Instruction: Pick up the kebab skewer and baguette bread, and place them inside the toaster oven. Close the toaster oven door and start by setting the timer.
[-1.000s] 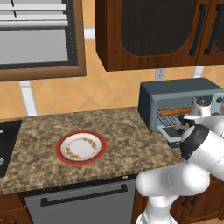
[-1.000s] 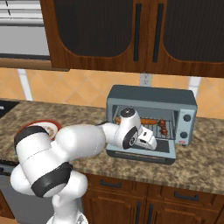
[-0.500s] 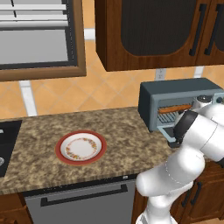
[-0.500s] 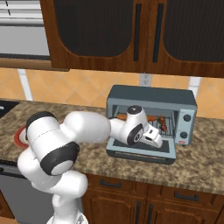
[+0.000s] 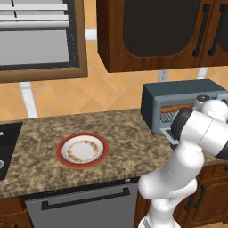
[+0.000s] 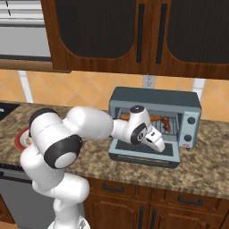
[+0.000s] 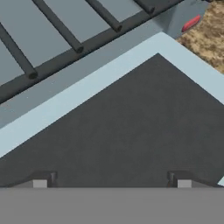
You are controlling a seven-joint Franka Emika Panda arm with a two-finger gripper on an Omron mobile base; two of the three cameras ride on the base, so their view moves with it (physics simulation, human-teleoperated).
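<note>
The grey-blue toaster oven point(image 6: 154, 98) stands on the counter with its door point(image 6: 138, 156) folded down flat. On its wire rack lie the orange-brown baguette bread point(image 6: 154, 118) and, to the right, the dark chunky kebab skewer point(image 6: 167, 125). My gripper point(image 6: 159, 144) hovers open just above the door's right half, with nothing between its fingers. In the hand view the fingertips point(image 7: 39, 183) stand wide apart over the door's dark glass point(image 7: 131, 131), with the wire rack point(image 7: 57, 30) beyond. From the left, the baguette point(image 5: 176, 108) shows inside the oven point(image 5: 178, 93), and my arm hides the door.
A red-rimmed plate point(image 5: 82, 150) sits bare on the granite counter to the oven's left. Two knobs point(image 6: 191, 120) are on the oven's right panel. Dark wood cabinets hang above, and a cooktop edge point(image 5: 6, 147) lies at far left.
My hand has shifted a little right over the open door, and the elbow has swung round. The gripper stays open; the food has moved deeper into the oven; the door has not moved.
</note>
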